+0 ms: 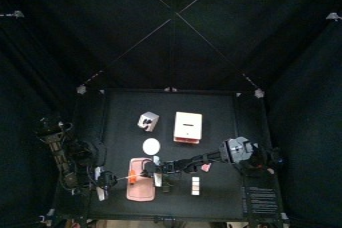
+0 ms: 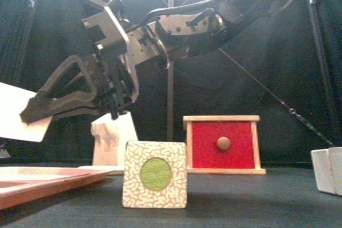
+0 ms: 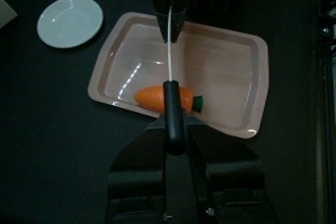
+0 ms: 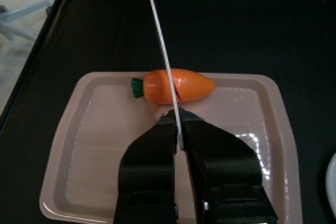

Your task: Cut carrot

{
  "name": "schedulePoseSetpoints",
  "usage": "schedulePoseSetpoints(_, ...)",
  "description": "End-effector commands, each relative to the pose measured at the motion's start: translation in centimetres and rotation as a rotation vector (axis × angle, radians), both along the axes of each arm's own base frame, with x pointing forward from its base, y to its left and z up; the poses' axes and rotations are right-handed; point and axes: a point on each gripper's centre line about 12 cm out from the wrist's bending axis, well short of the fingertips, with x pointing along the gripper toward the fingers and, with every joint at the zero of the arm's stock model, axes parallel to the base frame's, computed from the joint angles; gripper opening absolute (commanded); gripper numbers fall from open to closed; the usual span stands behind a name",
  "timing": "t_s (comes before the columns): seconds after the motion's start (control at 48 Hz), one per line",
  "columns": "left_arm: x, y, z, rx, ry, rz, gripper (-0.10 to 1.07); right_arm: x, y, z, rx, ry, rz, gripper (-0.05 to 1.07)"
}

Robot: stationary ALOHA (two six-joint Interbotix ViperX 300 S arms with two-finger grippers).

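Note:
An orange carrot [image 3: 152, 96] with a green stub lies in a pink tray [image 3: 226, 63] at the table's front, left of centre [image 1: 138, 175]. A knife [image 3: 171, 56] with a thin white blade and a black handle lies across the carrot's middle. My left gripper [image 3: 172, 140] is shut on the handle. In the right wrist view the blade [image 4: 160, 41] runs over the carrot [image 4: 182, 86] and in between the nearly closed jaws of my right gripper [image 4: 178, 125], which holds its far end above the tray [image 4: 92, 159]. Whether the edge touches the carrot is unclear.
A white plate [image 3: 69, 20] sits on the table just beside the tray [image 1: 151, 147]. Behind stand a red-fronted box [image 2: 222, 144] and a small box [image 1: 146, 122]. In the front view a patterned block with a green oval [image 2: 155, 175] stands close, with a white block [image 2: 327, 169] at the right.

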Motion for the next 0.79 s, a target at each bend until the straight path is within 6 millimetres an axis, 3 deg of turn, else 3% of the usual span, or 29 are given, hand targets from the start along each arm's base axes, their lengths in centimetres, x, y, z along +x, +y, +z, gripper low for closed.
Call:
schedulePoseSetpoints(0.0,0.0,-0.7,0.4,-0.029,0.002,-0.007,0.43,1.1,-1.0,2.6,0.014,-0.057,-0.023,0.32)
schedulePoseSetpoints(0.771,-0.2,-1.1,-0.4,-0.014,0.042,0.022,0.43,1.6,-1.5,1.6,0.022,-0.03,-0.04,0.32)
